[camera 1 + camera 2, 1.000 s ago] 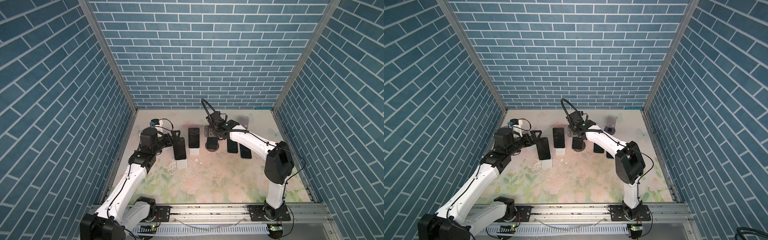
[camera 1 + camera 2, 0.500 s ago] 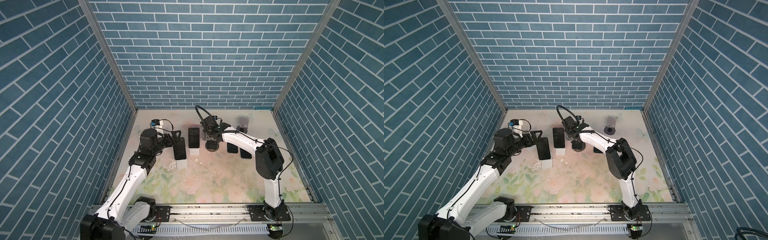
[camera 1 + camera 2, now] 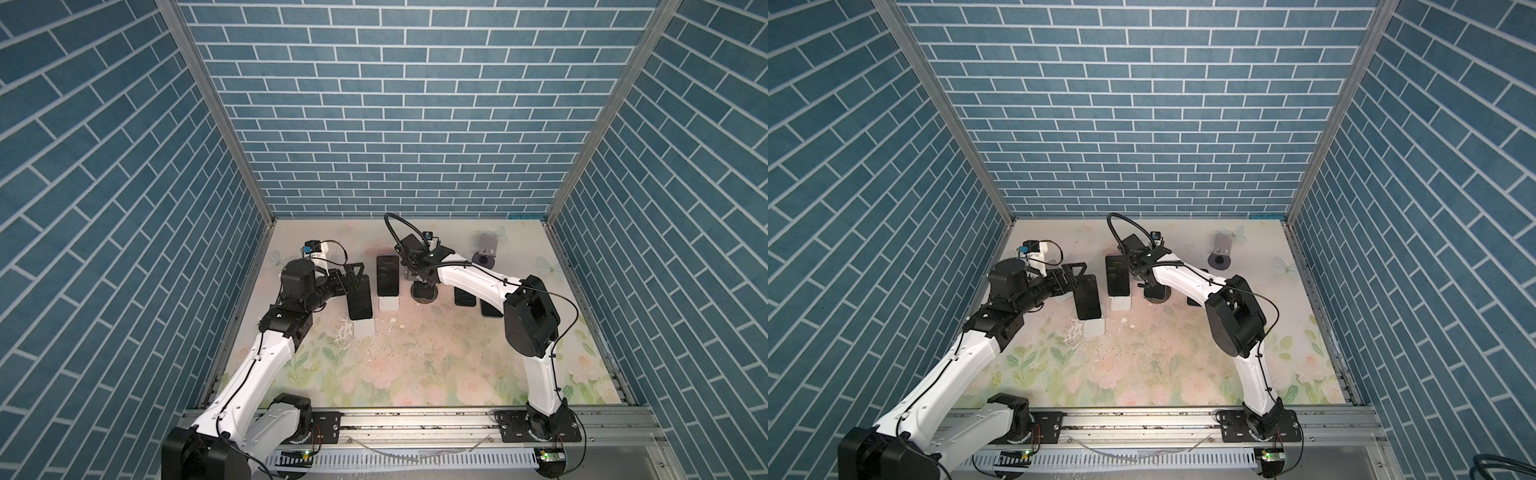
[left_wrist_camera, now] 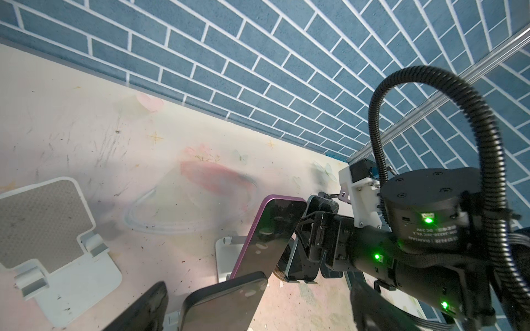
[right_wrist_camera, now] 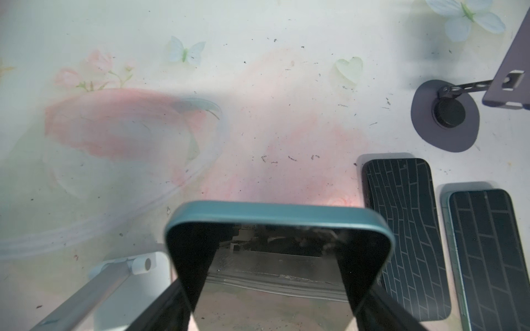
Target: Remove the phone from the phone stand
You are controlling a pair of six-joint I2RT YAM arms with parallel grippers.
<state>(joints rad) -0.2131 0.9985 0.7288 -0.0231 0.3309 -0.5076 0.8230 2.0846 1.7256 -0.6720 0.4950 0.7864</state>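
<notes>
A teal-edged phone [image 5: 278, 217] leans on a round black phone stand [image 3: 424, 296], right of centre. My right gripper [image 5: 275, 286] reaches down over it, one finger against each long edge. Whether the fingers [image 5: 160, 309] press on it I cannot tell. In both top views the gripper [image 3: 417, 270] hides most of this phone. My left gripper [image 4: 252, 315] is open, with a black phone [image 3: 359, 297] beyond and below its fingers. That phone rests on a white stand [image 3: 363, 329].
A purple-edged phone [image 3: 387, 274] leans on another white stand [image 3: 388, 306] between the two grippers. Two phones [image 5: 401, 229] [image 5: 493, 258] lie flat on the mat to the right. A grey stand [image 3: 485, 254] stands empty at the back right. An empty white stand [image 4: 51, 229] sits behind the left gripper.
The right arm's elbow swung forward and left, and its gripper lowered over the teal phone with the jaws narrowing around it. The left arm has stayed still.
</notes>
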